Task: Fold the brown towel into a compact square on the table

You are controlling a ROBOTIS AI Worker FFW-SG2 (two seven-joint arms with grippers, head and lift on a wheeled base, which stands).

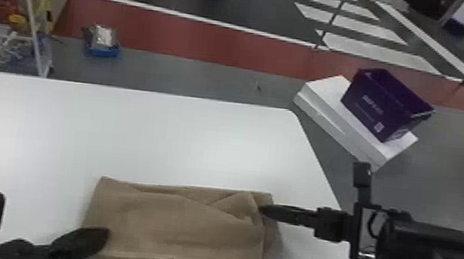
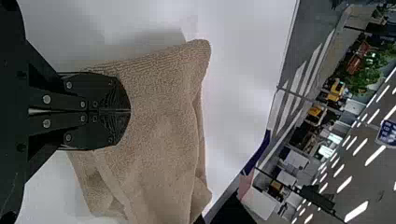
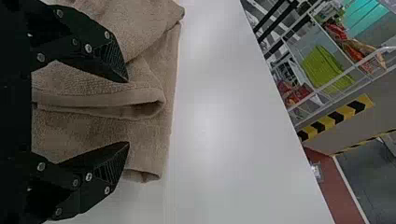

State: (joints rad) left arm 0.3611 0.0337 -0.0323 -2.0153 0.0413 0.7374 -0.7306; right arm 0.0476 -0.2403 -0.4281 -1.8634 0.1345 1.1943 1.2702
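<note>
On the table [image 1: 141, 138], the soft, light towel [image 1: 181, 224] likely wants pinching at its doubled hem [image 3: 102, 100], where the right gripper [image 3: 128, 112] gapes wide, empty; the left gripper [image 2: 130, 111] is closed, any hold unclear

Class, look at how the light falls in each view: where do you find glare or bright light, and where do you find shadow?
Head view: soft sheen on the table, faint shadow at the towel's right end; left wrist view: bright ceiling lights, soft grey shadow beside the towel; right wrist view: a pale patch of glare on the table.
</note>
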